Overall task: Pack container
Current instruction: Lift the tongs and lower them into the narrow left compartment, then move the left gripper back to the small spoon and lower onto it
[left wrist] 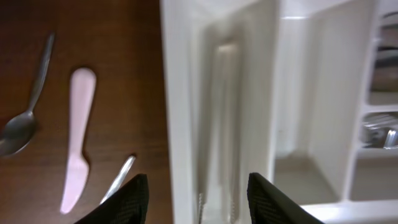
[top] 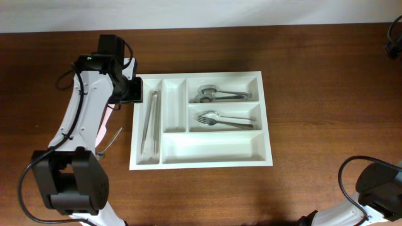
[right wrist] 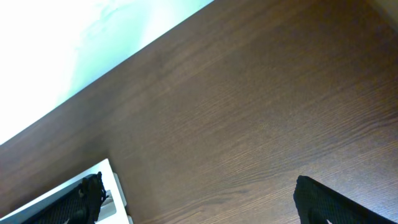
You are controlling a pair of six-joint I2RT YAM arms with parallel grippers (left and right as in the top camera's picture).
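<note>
**Desk:** Overhead first. Where do things stand?

**Spotter:** Your white tray sits mid-table. Spoons lie in its upper right slot and forks in the slot below. Long cutlery lies in the narrow slot at the tray's left. Your left gripper hangs at the tray's upper left corner. A pink knife and a silver handle lie on the table just beside the tray's left wall, the knife partly under the arm. Your right arm shows in the lower right corner, well apart from the tray.

**Desk:** And the left wrist camera?

**Spotter:** Your left gripper is part open and holds nothing. Its fingers stand either side of the narrow slot, where the long cutlery shows blurred. At frame left, on the wood, are a spoon, the pink knife and the silver handle.

**Desk:** Right wrist?

**Spotter:** Your right gripper is spread wide, with nothing between its fingers. It hangs above brown table.
</note>
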